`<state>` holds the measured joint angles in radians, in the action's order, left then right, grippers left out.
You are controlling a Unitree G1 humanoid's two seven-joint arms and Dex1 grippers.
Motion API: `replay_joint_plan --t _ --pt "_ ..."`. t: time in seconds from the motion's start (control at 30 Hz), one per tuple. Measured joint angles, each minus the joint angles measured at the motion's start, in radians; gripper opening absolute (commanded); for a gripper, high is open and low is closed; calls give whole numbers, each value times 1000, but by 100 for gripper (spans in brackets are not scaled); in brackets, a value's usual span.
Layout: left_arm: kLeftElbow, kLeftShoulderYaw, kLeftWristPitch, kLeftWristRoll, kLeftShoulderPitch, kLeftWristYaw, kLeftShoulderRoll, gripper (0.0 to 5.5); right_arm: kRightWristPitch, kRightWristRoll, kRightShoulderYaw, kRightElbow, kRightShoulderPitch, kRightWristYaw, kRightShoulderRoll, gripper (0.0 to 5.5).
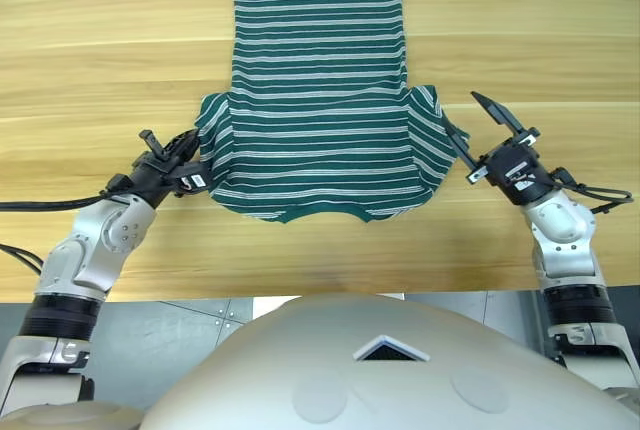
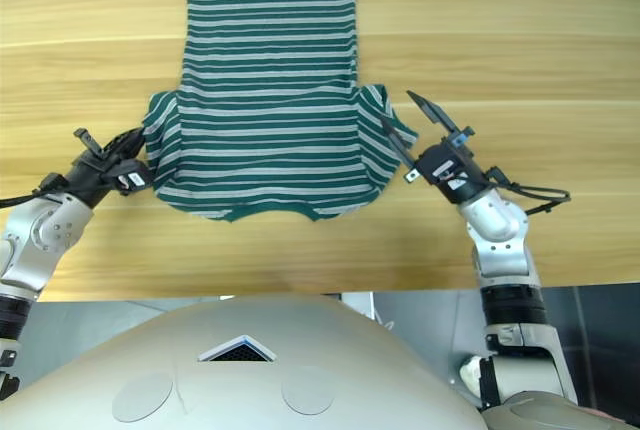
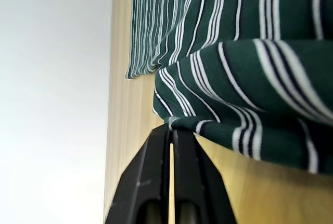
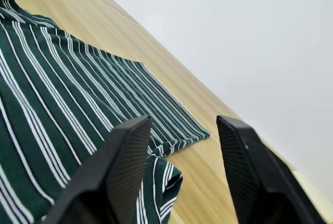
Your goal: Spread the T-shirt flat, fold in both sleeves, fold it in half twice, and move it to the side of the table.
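- green t-shirt [image 1: 318,100] with thin white stripes lies on the light wood tabletop [image 1: 100,50], about centre, between my two arms
- collar end points toward me near the tabletop's front edge, straight hem is at the far end
- body of the shirt is mostly flat, with a few shallow wrinkles across the middle
- left sleeve [image 1: 212,120] is bunched up at the shirt's side, not lying flat
- my left claw [image 1: 193,162] sits low at the outer edge of that sleeve; the wrist view shows both fingers pressed together with the sleeve's cloth edge pinched at their tips [image 3: 170,129]
- cloth just past the pinch rises in a rounded fold off the wood
- right sleeve [image 1: 428,120] is also curled, its edge rolled up a bit
- my right claw [image 1: 458,107] is just beside that sleeve with its fingers wide apart, nothing held
- its inner finger [image 1: 455,140] lines up with the sleeve's outer edge; cannot tell if it touches the cloth
- from the right wrist view the curled sleeve edge lies between the two ridged fingers [image 4: 127,161], with the striped body stretching away past them
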<state>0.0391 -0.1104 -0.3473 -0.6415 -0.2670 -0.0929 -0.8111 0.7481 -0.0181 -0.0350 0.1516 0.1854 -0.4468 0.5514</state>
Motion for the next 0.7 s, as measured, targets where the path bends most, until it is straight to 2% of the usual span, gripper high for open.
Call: replay_joint_plan --t 0.33,0.7 --pt "-46 14 -21 -36 55 108 55 2 1 9 -13 13 -1 -3 -3 235" --pt "17 -125 -121 -71 126 107 140 2 5 20 -15 16 -1 -3 -13 235"
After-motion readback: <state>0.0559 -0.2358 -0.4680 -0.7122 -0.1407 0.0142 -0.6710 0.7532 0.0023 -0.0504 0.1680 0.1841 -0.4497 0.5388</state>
